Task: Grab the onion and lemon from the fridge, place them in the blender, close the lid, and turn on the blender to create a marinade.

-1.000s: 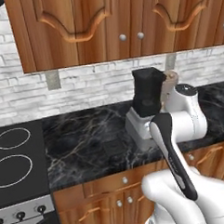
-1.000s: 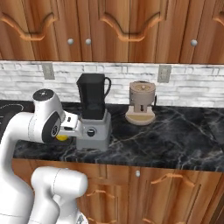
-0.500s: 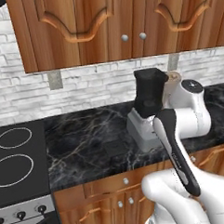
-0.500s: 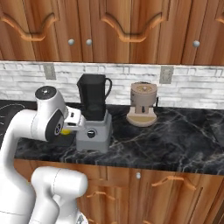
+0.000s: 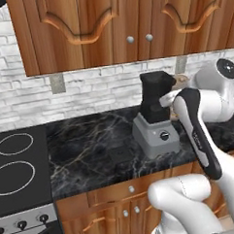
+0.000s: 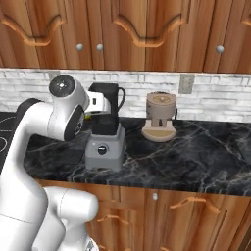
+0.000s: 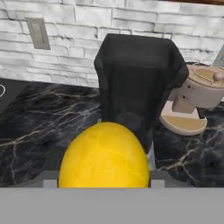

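Note:
My gripper (image 7: 104, 183) is shut on the lemon (image 7: 104, 157), a bright yellow oval that bulges low in the hand view. Straight ahead stands the blender (image 7: 135, 83), its dark squarish jar upright on a grey base. In the right base view the hand (image 6: 99, 104) hangs against the upper left side of the blender jar (image 6: 109, 123), and a sliver of the lemon (image 6: 88, 116) peeks out below it. From the left base view the hand (image 5: 167, 98) sits at the jar's right, near the top of the blender (image 5: 156, 135). The onion and the fridge are out of view.
A beige coffee machine (image 6: 159, 117) stands on the dark marble counter (image 6: 196, 157) just right of the blender. A black stovetop (image 5: 14, 168) lies at the counter's left end. Wooden wall cabinets (image 5: 109, 27) hang low over the counter. A wall outlet (image 7: 38, 33) sits on the brick backsplash.
The arm has lifted the lemon up and to the right, from beside the blender's base to the level of the jar's upper part. The grip has not changed.

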